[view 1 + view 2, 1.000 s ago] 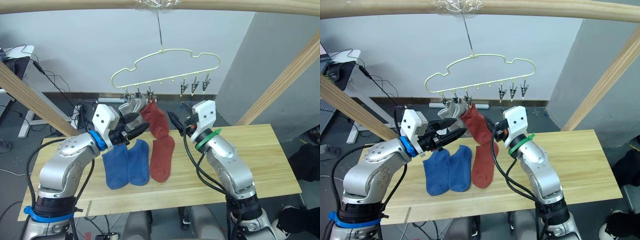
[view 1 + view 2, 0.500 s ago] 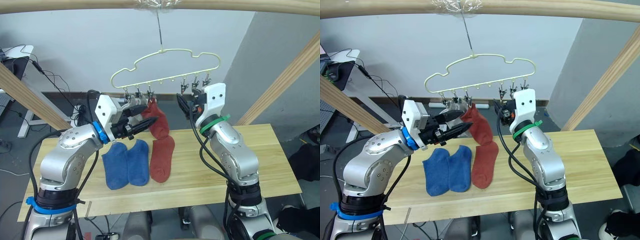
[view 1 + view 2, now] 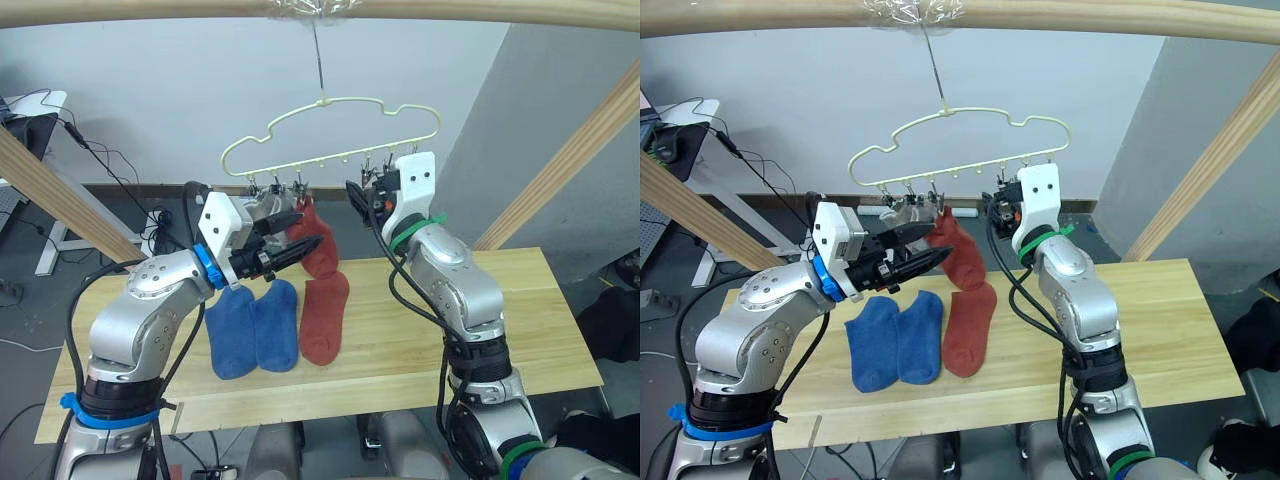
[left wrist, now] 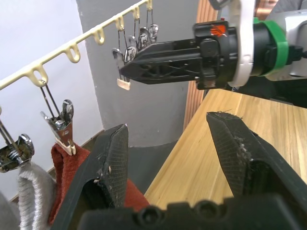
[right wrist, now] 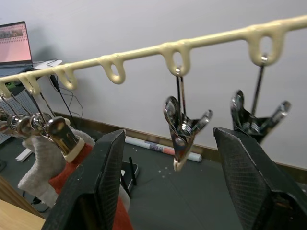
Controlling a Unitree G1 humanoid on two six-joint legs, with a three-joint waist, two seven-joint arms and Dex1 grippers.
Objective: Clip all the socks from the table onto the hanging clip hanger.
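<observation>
The pale clip hanger (image 3: 330,135) hangs over the table (image 3: 520,330). Its left clips hold grey socks (image 3: 262,208) and one rust-red sock (image 3: 316,242). On the table lie two blue socks (image 3: 232,335) (image 3: 277,325) and a second rust-red sock (image 3: 322,318). My left gripper (image 3: 303,233) is open and holds nothing, just left of the hanging red sock. Raised to the hanger's right side, my right gripper (image 3: 358,193) is open, with a free metal clip (image 5: 181,125) hanging between its fingers (image 5: 103,182) and another clip (image 5: 254,117) beside it.
The round wooden pole frame has a top bar (image 3: 480,12) carrying the hanger's hook and slanted poles at right (image 3: 560,170) and left (image 3: 60,200). A desk with cables (image 3: 40,110) stands at the back left. The table's right half is bare wood.
My right gripper has moved forward to the hanger's free clips. The left gripper has shifted slightly up and towards the hanging red sock. The socks have not moved.
</observation>
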